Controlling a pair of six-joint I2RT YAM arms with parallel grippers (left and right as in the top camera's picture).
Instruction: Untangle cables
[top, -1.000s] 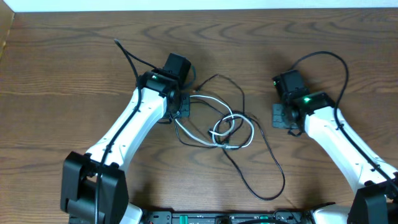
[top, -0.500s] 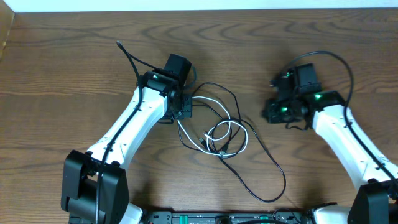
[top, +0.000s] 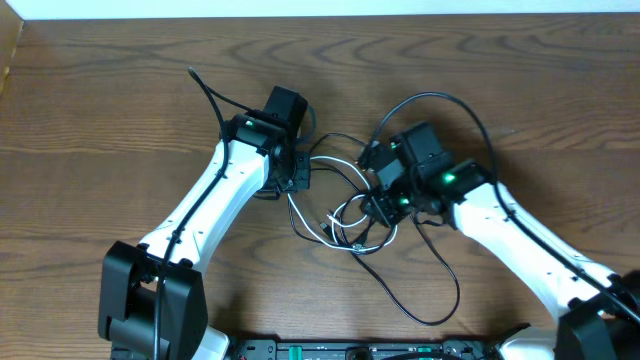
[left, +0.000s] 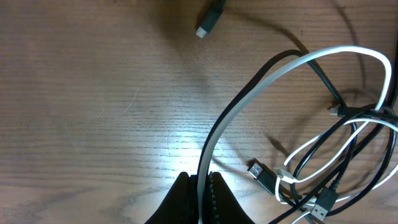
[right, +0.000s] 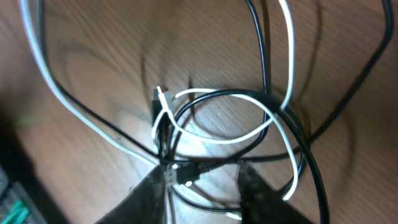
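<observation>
The white cable (top: 330, 160) and the longer black cable (top: 440, 262) lie knotted in loops at the table's middle. My left gripper (top: 297, 172) is shut on the white cable (left: 231, 118) at a bend partway along it; the cord runs from its jaws (left: 201, 186) toward the tangle. My right gripper (top: 377, 208) is open, right above the knot. In the right wrist view its fingers (right: 202, 177) straddle crossing black (right: 249, 99) and white (right: 62, 99) loops with a plug between them. A black plug (left: 209, 22) lies loose at the top of the left wrist view.
Thick black leads (top: 205, 90) run from the arms over the wooden table (top: 100, 120). A light strip (top: 300, 8) borders the far edge. The black cable's big loop reaches near the front edge (top: 430, 318).
My right arm has swung left from the table's right side to over the tangle. The left gripper has stayed put, and the loops have shifted slightly left.
</observation>
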